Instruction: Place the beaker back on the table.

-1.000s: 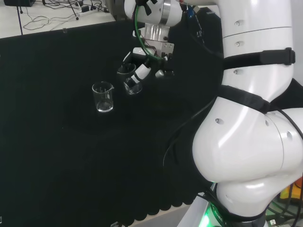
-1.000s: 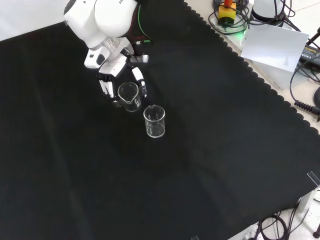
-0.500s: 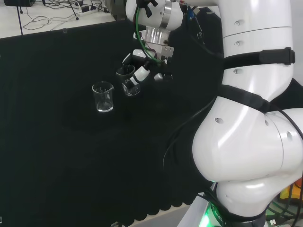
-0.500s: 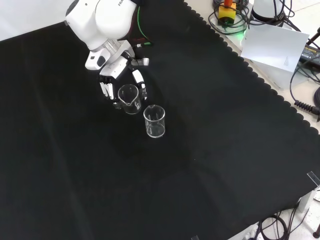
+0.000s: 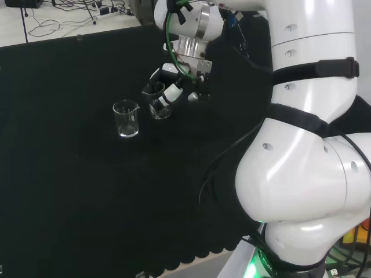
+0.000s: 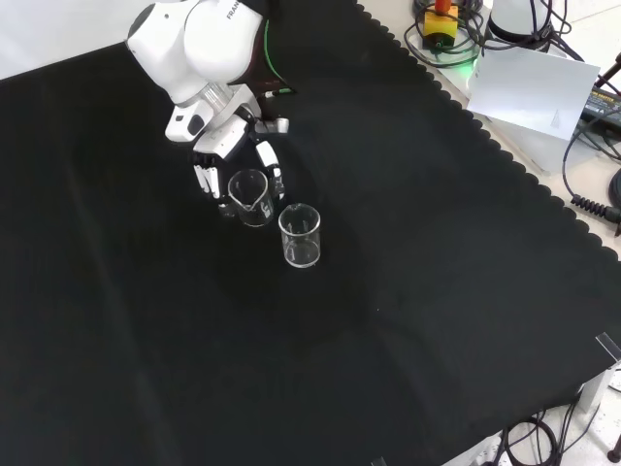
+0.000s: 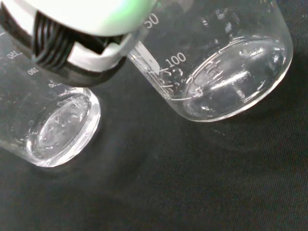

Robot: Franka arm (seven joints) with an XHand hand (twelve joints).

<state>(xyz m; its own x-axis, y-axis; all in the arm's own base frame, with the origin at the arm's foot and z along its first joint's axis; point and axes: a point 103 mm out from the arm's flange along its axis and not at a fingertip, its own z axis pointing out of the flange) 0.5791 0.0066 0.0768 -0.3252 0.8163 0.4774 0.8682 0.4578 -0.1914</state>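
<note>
Beaker (image 6: pixel 251 197) within the hand's (image 6: pixel 225 155) curled fingers over black cloth (image 6: pixel 408 291), second beaker (image 6: pixel 300 236) just beside

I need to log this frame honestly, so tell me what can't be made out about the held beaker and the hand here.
- Whether the held beaker touches the cloth: head and front views, its base sits against the black cloth.
- Held beaker's far side: front view, the hand covers it.
- Beaker rims: wrist view, cut off at the edges.
- Any liquid inside: clear glass, too faint.
</note>
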